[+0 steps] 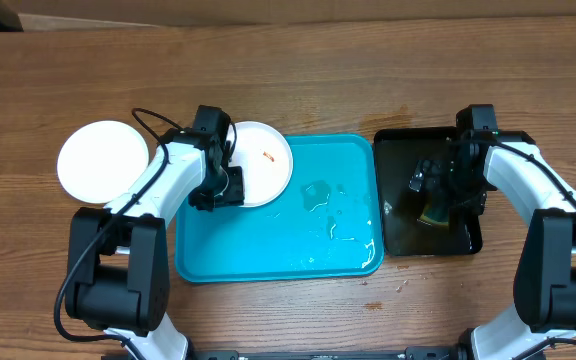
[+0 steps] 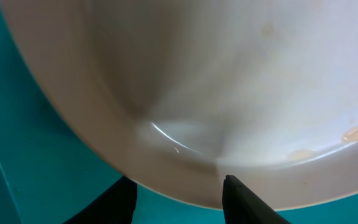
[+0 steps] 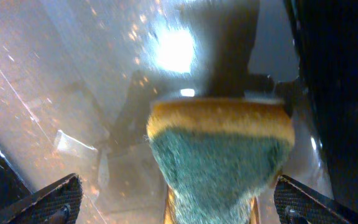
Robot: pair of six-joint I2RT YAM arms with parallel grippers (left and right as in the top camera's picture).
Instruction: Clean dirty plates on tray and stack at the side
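White with an orange smear, one plate [image 1: 266, 160] lies over the far-left corner of the turquoise tray [image 1: 268, 255] at your left claw [image 2: 179, 196], though whether that claw grips it cannot be told. Right of the tray your right claw [image 3: 176, 200] stands spread around the sponge [image 3: 219, 155] in the wet black tray [image 1: 398, 175], probably to soak it for scrubbing.

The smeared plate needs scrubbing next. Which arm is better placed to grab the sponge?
Right. The right gripper, open, straddles the sponge in the black tray, while the left gripper sits at the rim of the smeared plate on the turquoise tray.
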